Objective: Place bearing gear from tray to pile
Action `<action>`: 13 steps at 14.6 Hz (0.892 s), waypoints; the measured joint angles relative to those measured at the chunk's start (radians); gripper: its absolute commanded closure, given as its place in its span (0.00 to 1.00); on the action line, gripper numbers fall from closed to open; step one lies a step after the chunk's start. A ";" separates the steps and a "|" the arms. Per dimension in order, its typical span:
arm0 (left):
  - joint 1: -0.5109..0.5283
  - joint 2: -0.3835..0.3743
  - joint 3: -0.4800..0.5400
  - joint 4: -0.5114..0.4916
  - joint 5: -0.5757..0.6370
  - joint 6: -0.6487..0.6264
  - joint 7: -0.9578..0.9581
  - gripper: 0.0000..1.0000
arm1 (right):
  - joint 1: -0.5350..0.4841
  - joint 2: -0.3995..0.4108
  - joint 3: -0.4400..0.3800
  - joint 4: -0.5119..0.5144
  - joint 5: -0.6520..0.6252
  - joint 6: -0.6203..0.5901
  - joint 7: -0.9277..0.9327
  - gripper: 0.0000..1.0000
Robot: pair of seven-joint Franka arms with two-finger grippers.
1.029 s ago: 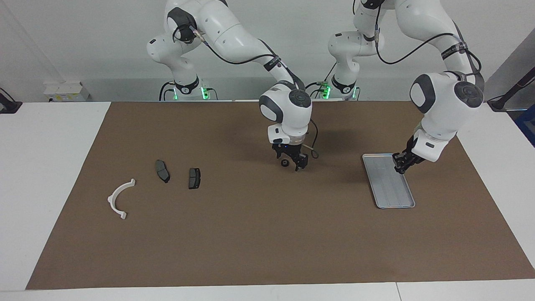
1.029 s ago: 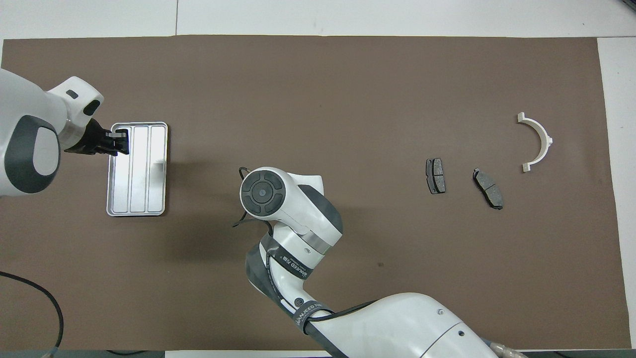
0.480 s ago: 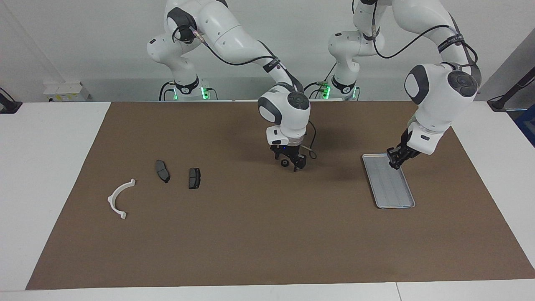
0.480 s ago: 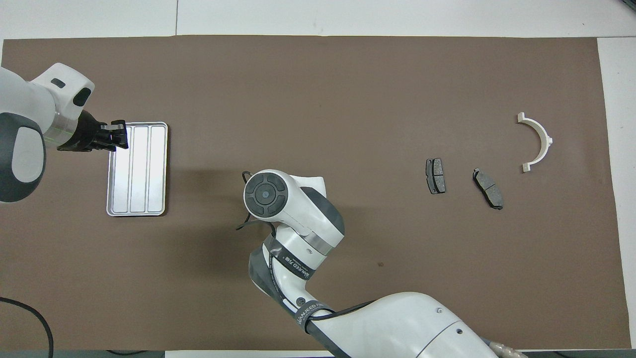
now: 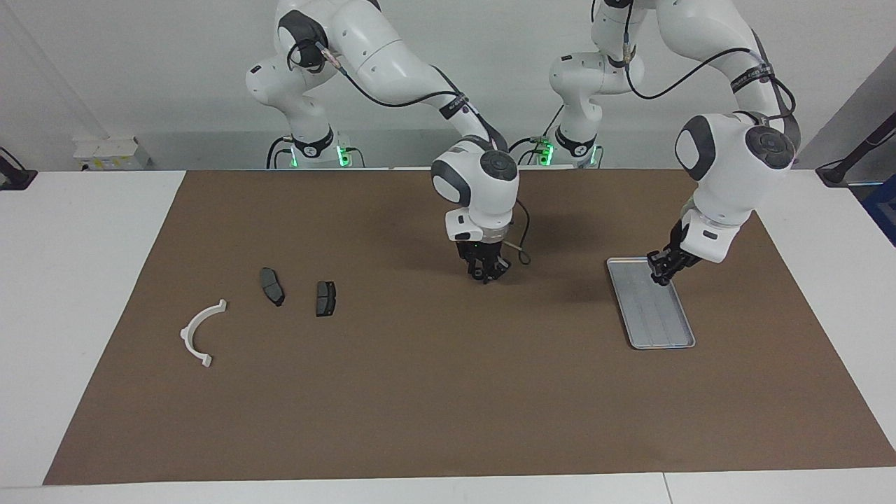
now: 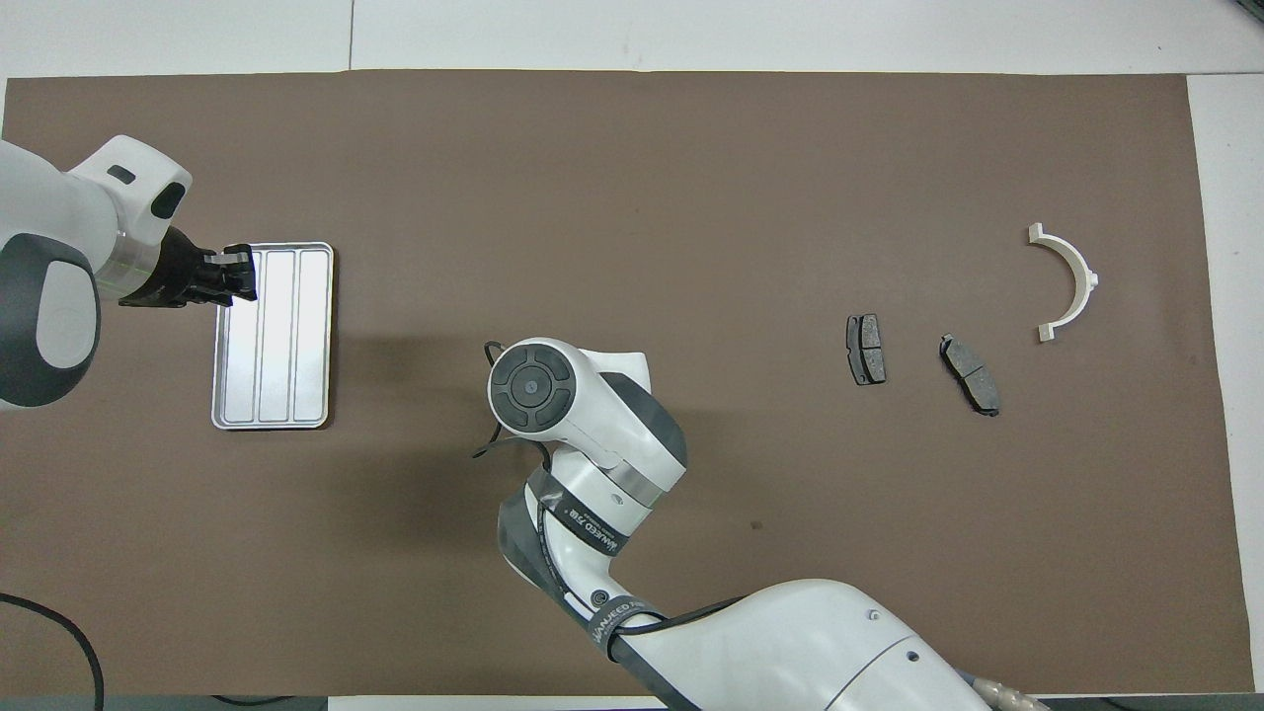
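Here, facing, the right gripper point(image 5: 484, 273) sits low over mid-mat, fingers closing on the small black bearing gear point(image 5: 481, 275). The left gripper point(image 5: 659, 276), grip unreadable, hangs over the flat silver-grey ridged metal tray point(image 5: 661, 325). Overhead, the right wrist hides the gear; the pile's white half-ring bracket point(image 6: 1069, 279) lies well apart.

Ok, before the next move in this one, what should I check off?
1. Right end effector down at the middle of the mat, between tray and pile, fingers closing: ok.
2. Bearing gear seated between those fingers: cannot tell, it is hidden.
3. Tray floor bare of parts: ok.
4. Left end effector over the tray's end farther from the robots, off the carry path: ok.
5. Pile, a white half-ring bracket and two brake pads, lying apart with room beside them: ok.
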 measured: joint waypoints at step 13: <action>-0.089 -0.006 -0.006 -0.035 0.036 0.060 -0.211 1.00 | -0.129 -0.101 -0.004 0.089 0.011 -0.264 -0.356 1.00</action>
